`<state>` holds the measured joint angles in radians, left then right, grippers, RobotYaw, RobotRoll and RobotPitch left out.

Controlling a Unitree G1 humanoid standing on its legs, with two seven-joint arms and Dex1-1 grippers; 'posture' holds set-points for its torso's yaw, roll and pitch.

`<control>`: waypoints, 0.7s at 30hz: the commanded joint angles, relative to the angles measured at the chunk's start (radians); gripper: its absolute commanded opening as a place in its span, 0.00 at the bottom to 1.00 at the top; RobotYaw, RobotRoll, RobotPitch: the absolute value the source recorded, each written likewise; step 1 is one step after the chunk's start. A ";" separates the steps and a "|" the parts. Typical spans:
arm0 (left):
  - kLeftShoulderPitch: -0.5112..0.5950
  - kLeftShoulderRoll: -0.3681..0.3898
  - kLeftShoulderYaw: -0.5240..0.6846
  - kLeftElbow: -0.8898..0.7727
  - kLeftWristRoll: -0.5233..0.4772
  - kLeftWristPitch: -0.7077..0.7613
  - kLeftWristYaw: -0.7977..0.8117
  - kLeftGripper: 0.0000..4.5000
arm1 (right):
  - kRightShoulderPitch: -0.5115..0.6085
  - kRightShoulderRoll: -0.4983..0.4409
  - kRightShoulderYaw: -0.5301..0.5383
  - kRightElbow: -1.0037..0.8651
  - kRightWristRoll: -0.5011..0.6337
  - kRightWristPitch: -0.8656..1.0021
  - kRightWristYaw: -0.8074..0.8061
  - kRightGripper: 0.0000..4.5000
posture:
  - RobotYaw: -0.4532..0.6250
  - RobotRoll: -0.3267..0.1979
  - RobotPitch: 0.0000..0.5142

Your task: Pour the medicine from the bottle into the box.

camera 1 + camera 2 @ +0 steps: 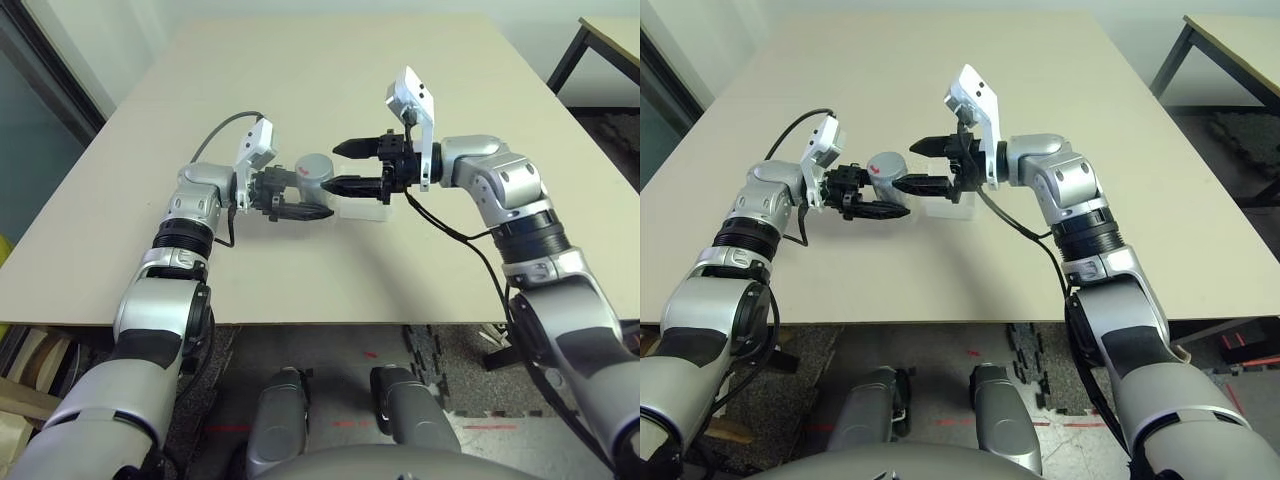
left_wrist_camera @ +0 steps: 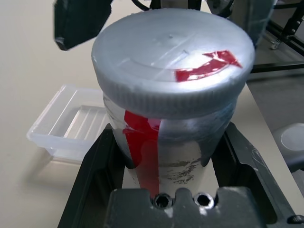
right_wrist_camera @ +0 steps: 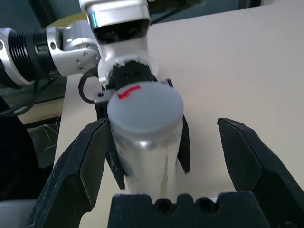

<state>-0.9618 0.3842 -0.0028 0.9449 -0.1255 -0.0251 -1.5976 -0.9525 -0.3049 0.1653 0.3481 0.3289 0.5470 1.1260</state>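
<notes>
The bottle (image 1: 314,168), cap (image 2: 173,59) still on, is clamped in the left gripper (image 1: 297,198) and held above the table (image 1: 330,80), its capped end turned toward the right gripper (image 1: 349,166). The right gripper's fingers are spread wide about the cap, not closed on it. The box (image 1: 362,209) lies on the table just beneath.

A broad, pale beige, matte rectangular table (image 1: 330,90) fills the frame's upper half. A small clear plastic rectangular box (image 1: 362,210) lies on it near the centre.

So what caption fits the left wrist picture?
Left pincer grips the capped bottle above the clear box.
</notes>
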 commanded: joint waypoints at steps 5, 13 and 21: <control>0.007 -0.005 -0.021 -0.015 -0.014 0.000 -0.011 0.62 | -0.011 0.006 0.009 -0.011 -0.004 0.000 0.003 1.00 | 0.37 0.62 0.16; 0.010 -0.008 -0.024 -0.017 -0.018 0.001 -0.010 0.62 | -0.002 0.000 0.015 -0.029 0.008 0.018 0.027 0.78 | 0.37 0.62 0.16; 0.020 -0.011 -0.029 -0.036 -0.026 0.011 -0.016 0.62 | 0.008 -0.011 0.024 -0.053 0.026 0.020 0.080 0.58 | 0.37 0.62 0.16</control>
<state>-0.9538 0.3740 -0.0203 0.9220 -0.1350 -0.0247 -1.5988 -0.9544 -0.3073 0.1763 0.3184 0.3417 0.5707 1.1731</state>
